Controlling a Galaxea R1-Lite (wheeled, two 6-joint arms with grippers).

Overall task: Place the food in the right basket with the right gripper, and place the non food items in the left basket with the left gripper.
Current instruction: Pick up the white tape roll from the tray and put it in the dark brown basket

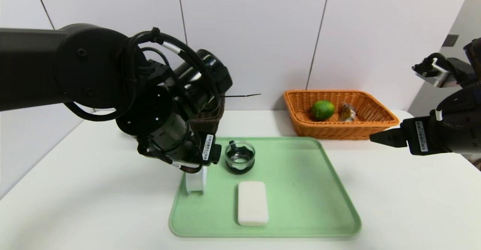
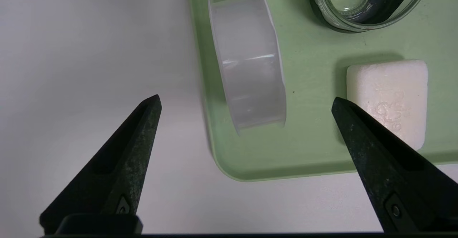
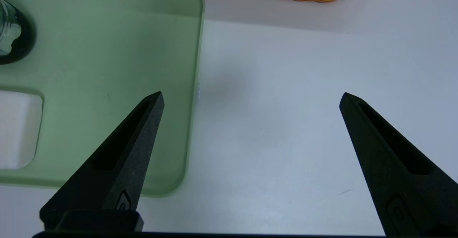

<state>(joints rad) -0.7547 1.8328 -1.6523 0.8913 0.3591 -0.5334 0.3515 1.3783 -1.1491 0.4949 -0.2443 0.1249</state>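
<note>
Soap bar (image 1: 253, 203), white, smoothly rounded

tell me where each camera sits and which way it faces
Head view: on the head, facing forward and down at the green rectangular tray and orange woven basket; both black arms show.
Left wrist view: on the left arm, facing down at the tray's edge and white plastic ring-shaped roll; its open fingers show.
Right wrist view: on the right arm, facing down at tray and white table; its open fingers show.
Both wrist views share the tray.
</note>
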